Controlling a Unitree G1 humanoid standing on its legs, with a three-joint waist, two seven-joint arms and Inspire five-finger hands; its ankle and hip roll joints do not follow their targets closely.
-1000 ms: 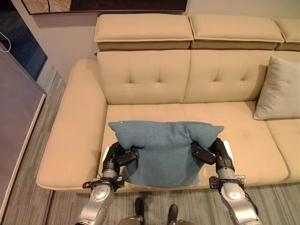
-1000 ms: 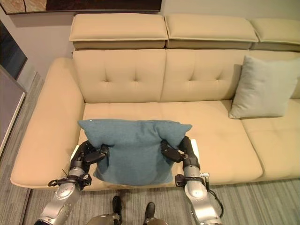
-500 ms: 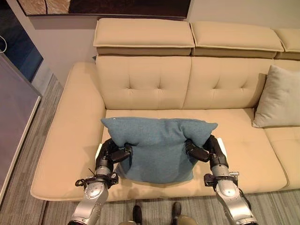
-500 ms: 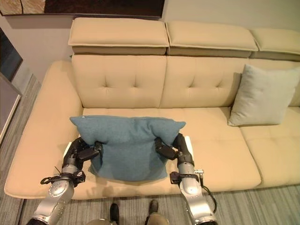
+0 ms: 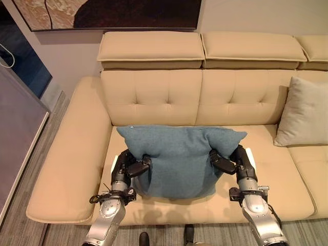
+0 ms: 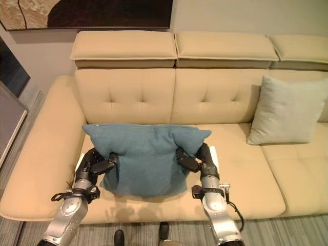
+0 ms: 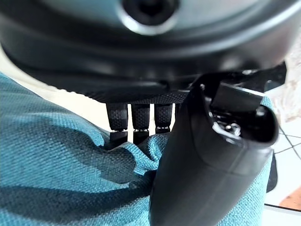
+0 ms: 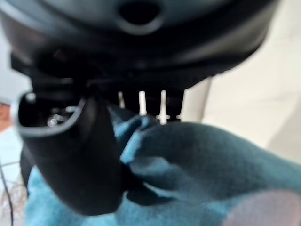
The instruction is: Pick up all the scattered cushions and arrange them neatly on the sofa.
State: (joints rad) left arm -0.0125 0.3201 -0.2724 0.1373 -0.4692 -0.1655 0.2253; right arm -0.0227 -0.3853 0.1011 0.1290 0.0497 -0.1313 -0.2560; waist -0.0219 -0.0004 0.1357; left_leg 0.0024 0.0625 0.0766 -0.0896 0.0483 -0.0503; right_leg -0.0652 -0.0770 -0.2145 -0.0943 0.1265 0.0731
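Note:
A teal cushion [image 5: 179, 161] hangs upright above the seat of the beige sofa [image 5: 154, 95], held between both hands. My left hand [image 5: 127, 169] grips its left edge, thumb and fingers pinching the cloth [image 7: 70, 155]. On the opposite edge my right hand [image 5: 233, 164] pinches the teal fabric [image 8: 197, 155] the same way. A pale grey cushion [image 5: 302, 113] leans against the sofa's backrest at the right.
The sofa's left armrest [image 5: 72, 154] is wide and low. Grey wood floor [image 5: 31, 148] runs along the left, beside a dark panel [image 5: 15, 128]. A framed picture [image 5: 107, 13] hangs on the wall above the headrests.
The camera has moved closer and tipped up, so the sofa sits lower in view. The teal cushion has been carried forward over the seat, nearer the backrest. Both grips are unchanged.

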